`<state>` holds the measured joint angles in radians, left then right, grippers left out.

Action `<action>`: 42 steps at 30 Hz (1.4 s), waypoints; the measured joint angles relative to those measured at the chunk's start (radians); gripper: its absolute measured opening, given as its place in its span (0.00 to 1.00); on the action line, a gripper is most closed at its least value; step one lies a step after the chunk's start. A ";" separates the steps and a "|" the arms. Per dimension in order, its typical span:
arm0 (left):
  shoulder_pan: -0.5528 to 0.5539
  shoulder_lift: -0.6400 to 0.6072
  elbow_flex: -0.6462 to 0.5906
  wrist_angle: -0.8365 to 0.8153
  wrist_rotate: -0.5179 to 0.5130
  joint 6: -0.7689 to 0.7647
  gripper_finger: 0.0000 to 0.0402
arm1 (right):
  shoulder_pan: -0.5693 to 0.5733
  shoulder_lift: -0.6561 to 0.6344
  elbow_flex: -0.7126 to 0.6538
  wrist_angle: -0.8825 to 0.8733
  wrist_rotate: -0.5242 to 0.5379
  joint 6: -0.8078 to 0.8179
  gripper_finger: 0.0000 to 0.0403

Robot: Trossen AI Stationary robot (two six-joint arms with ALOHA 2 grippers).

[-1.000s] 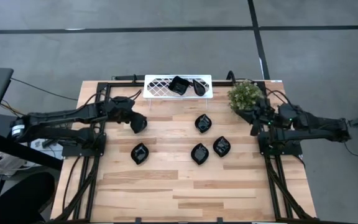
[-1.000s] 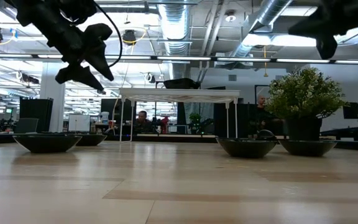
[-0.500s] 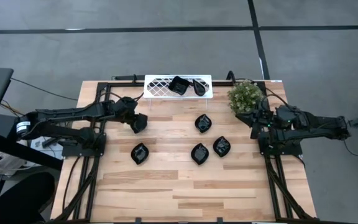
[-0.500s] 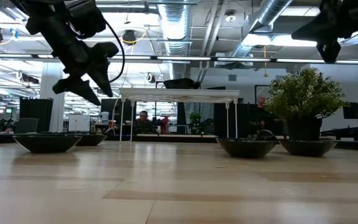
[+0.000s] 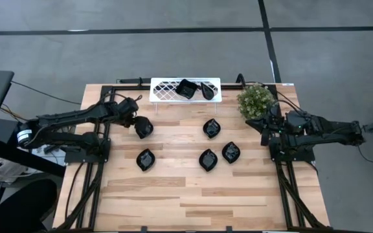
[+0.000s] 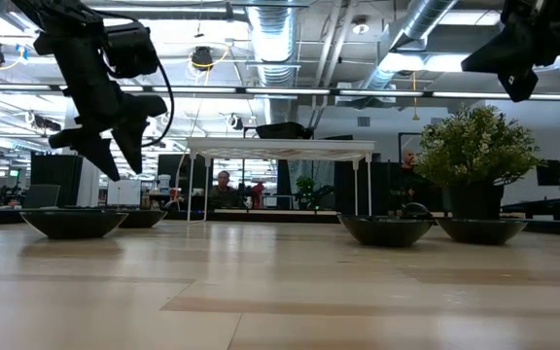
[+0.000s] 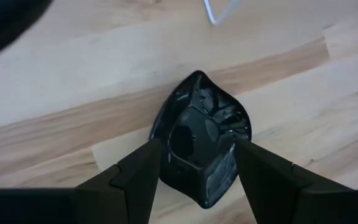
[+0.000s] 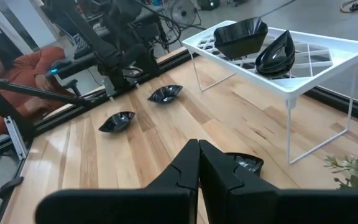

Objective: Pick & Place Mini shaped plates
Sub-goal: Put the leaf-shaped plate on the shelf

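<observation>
A: At the desk's (image 5: pixel 193 194) ten o'clock, the left hand (image 5: pixel 138 125) hangs over a leaf plate (image 5: pixel 144 129), fingers (image 7: pixel 143 169) apart, one either side of it.

B: Touching it?

A: Cannot tell. The plate lies flat on the wood.

B: Other plates?

A: Four more loose ones: at nine (image 5: pixel 146 159), near centre (image 5: pixel 207 159), just beside that (image 5: pixel 230 152), and toward twelve (image 5: pixel 212 128). All apart from each other. Two more sit in the white tray (image 5: pixel 167 90) at the twelve o'clock edge.

B: Right hand (image 5: pixel 265 128)?

A: At two o'clock by the plant (image 5: pixel 256 98), at the desk's edge, fingers (image 8: pixel 185 167) together, holding nothing. The six o'clock half is bare wood.
</observation>
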<state>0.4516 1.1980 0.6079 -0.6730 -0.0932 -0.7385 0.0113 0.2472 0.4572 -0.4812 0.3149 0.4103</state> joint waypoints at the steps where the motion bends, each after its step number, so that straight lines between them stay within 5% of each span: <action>1: 0.000 0.000 -0.001 0.000 -0.011 0.000 0.52 | 0.000 0.000 0.000 0.000 0.000 0.000 0.00; 15: -0.014 0.000 -0.121 0.019 -0.029 -0.183 0.52 | 0.000 0.000 0.000 0.002 0.000 -0.006 0.00; 42: -0.014 0.000 -0.121 0.099 -0.029 -0.186 0.52 | 0.000 0.000 0.000 0.063 0.053 -0.001 0.00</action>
<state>0.4377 1.1980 0.4866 -0.5736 -0.1222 -0.9248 0.0116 0.2474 0.4572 -0.4185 0.3676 0.4091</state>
